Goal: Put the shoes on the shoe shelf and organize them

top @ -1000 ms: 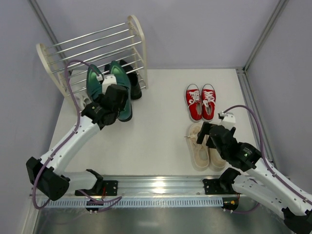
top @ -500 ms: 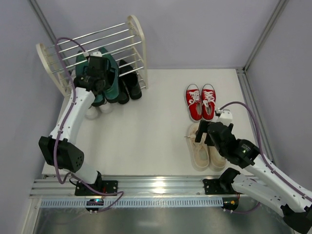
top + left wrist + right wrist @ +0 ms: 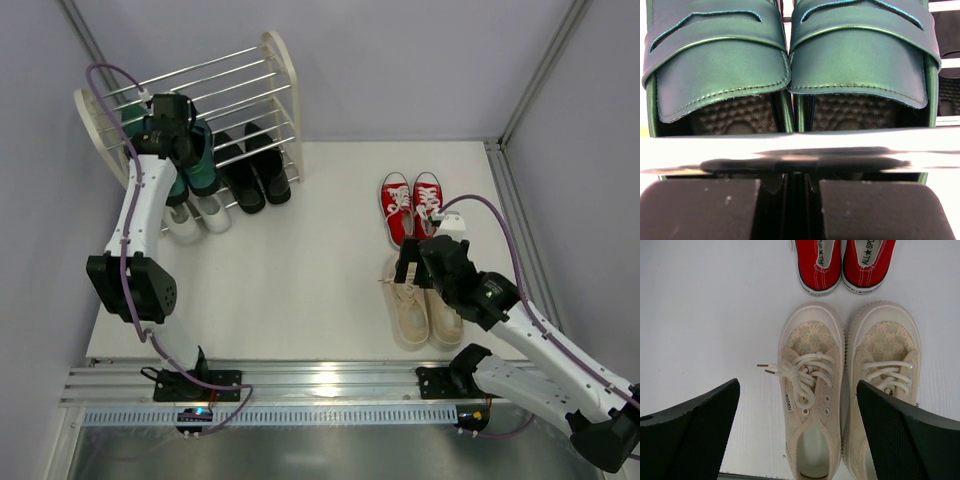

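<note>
1. Top external: the left arm reaches up to the shoe shelf [image 3: 281, 72]. The left gripper [image 3: 168, 128] sits over the heels of the dark green loafers [image 3: 201, 166], which lie on a tier of the shelf. The wrist hides the fingers and most of one loafer. The right gripper [image 3: 411, 270] hangs above the beige sneakers [image 3: 411, 318], well right of the shelf
2. Left wrist: the fingers [image 3: 700, 210] are nearly closed, pinching the loafers' adjoining inner walls. A silver rod [image 3: 800, 150] of the shelf hides the heels, and the toes are cut off
3. Right wrist: the fingers [image 3: 690, 435] are spread wide and hold nothing. The red sneakers [image 3: 842, 262] are cropped at the top edge
</note>
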You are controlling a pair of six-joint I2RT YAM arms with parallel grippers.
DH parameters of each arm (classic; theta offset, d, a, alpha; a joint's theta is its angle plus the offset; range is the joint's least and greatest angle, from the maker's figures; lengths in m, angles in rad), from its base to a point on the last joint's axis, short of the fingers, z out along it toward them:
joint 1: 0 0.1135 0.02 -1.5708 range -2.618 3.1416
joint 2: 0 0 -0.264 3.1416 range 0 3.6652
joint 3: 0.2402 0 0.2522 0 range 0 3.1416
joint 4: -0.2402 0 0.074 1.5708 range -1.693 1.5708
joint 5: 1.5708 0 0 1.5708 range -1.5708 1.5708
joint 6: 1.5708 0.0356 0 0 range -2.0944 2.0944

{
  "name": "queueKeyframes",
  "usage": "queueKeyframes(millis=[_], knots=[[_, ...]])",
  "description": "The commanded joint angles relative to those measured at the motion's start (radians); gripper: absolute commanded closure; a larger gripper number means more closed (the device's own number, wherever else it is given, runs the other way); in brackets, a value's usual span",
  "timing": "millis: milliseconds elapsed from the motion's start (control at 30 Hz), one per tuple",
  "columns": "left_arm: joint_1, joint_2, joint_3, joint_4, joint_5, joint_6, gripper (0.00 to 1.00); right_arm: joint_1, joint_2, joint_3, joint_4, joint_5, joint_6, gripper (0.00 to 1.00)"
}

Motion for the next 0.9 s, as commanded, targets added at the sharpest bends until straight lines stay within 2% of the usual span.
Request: queueKeyframes(millis=[0, 233, 700, 867], knots=[[0.036, -0.085, 0.049, 0.193, -0.062, 0.041, 1.0, -0.02, 0.019, 0.03, 0.063, -0.055, -0.038, 0.02], [0.103, -0.114, -0.021, 0.291, -0.069, 0.076, 1.0, -0.033, 0.05, 0.028, 0.092, -0.083, -0.043, 0.01], [0.105, -0.156, -0.214, 0.546, -0.082, 0.03, 0.99, -0.034, 0.076, 0.027, 0.116, -0.096, -0.04, 0.01], [0.107, -0.147, -0.277, 0.645, -0.069, 0.039, 0.95, -0.037, 0.077, 0.024, 0.129, -0.095, -0.046, 0.01]])
